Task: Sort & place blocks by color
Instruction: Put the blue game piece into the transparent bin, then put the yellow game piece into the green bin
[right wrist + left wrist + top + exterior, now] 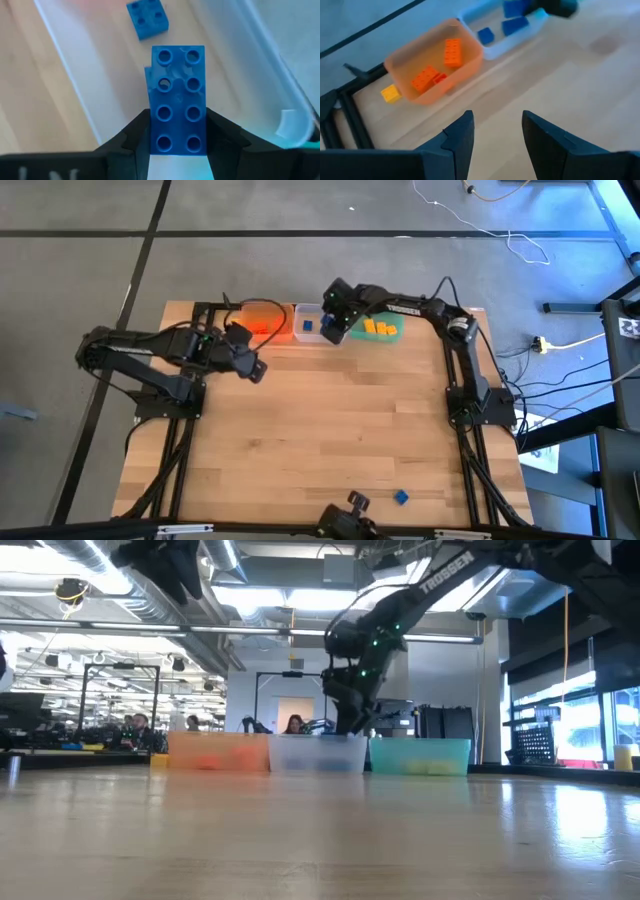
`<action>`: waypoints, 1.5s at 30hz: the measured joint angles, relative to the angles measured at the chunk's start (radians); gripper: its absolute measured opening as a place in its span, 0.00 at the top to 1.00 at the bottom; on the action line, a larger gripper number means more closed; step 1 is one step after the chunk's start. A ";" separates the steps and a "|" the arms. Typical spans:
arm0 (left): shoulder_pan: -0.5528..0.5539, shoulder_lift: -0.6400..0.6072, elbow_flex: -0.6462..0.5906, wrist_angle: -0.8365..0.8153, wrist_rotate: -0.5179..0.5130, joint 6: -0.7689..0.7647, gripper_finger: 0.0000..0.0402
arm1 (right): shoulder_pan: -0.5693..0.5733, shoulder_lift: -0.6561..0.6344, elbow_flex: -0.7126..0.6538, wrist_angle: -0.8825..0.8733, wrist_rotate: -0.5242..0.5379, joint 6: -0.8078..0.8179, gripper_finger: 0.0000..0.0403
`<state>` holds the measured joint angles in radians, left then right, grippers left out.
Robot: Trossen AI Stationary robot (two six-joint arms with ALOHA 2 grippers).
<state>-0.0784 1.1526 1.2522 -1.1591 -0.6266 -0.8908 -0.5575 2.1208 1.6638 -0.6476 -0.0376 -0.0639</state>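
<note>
Three tubs stand in a row at the table's far edge: an orange tub (265, 320) with orange blocks (452, 51), a clear tub (306, 323) with blue blocks (485, 35), and a green tub (380, 330) with yellow blocks. My right gripper (333, 328) reaches down into the clear tub, shut on a blue eight-stud block (177, 95). Another blue block (147, 18) lies on the tub's floor. My left gripper (255, 368) is open and empty above the table, just in front of the orange tub. A yellow block (390, 93) lies on the table beside the orange tub. My right gripper pinches the blue block's two long sides near one end (177, 137) between its two fingers. The fingers come from above and point down into the clear tub. The block sticks out past the fingertips, along them, studs toward the camera. I cannot tell whether it touches the tub's floor.
A single blue block (401, 497) lies on the table near its near edge, right of the middle. A dark piece of equipment juts in at the near edge. The wide middle of the wooden table (330, 430) lies between it and the tubs.
</note>
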 joint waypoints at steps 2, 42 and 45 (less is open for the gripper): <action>0.036 0.000 0.000 0.000 0.000 -0.015 0.61 | -0.003 0.017 0.000 -0.003 -0.002 -0.020 0.65; 1.032 0.481 0.000 0.075 0.222 0.167 0.61 | 0.006 -0.329 0.002 -0.004 -0.009 0.063 0.30; 1.072 0.537 0.000 0.139 0.318 0.236 0.61 | 0.017 -0.349 0.002 0.027 -0.009 0.061 0.30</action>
<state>0.9933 1.6893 1.2526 -1.0201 -0.3081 -0.6551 -0.5410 1.7714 1.6661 -0.6208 -0.0467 -0.0029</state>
